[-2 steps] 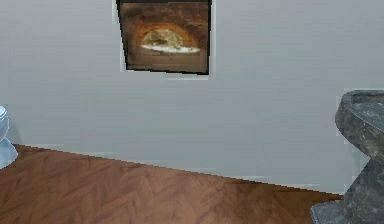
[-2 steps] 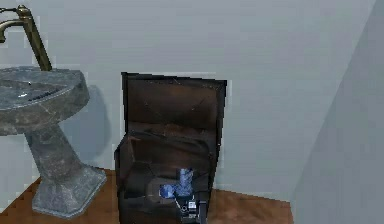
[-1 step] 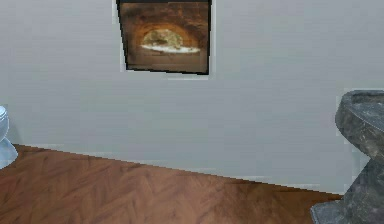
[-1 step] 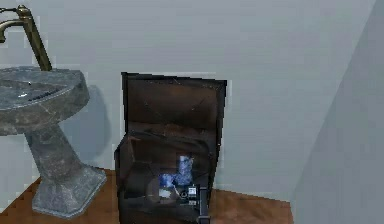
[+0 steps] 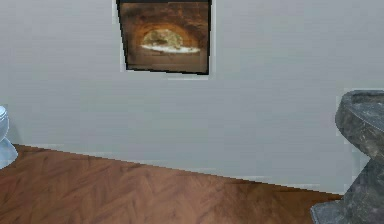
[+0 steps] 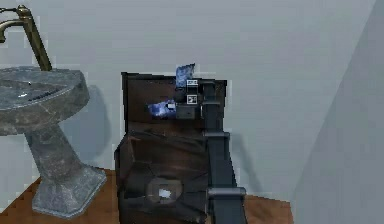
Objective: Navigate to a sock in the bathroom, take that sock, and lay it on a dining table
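Sock: a small blue-and-white blob (image 6: 158, 108) lies mid-frame in the arm side view, at the gripper's fingers, in front of the dark cabinet's back panel. Its limp look suggests soft cloth, so it is probably the sock.
Blue piece: a second blue scrap (image 6: 183, 73) stands just above it, at the gripper's tip, rising past the top edge of the cabinet's back panel. I cannot tell what it is.
Gripper: the gripper (image 6: 176, 108) sits just right of the blob, with the arm (image 6: 218, 150) reaching over the cabinet, likely for the pick-up. I cannot tell whether it grips anything.
Cabinet: boxy, dark, glossy wood.
Sink: the sink (image 6: 40, 100) at left is mottled grey stone, a round basin on a pedestal, with a curved brass faucet (image 6: 30, 35).
Forward view: a white toilet (image 5: 5, 135) at the left edge, a framed picture (image 5: 165, 35) at upper centre, and a herringbone wooden floor (image 5: 150, 195).
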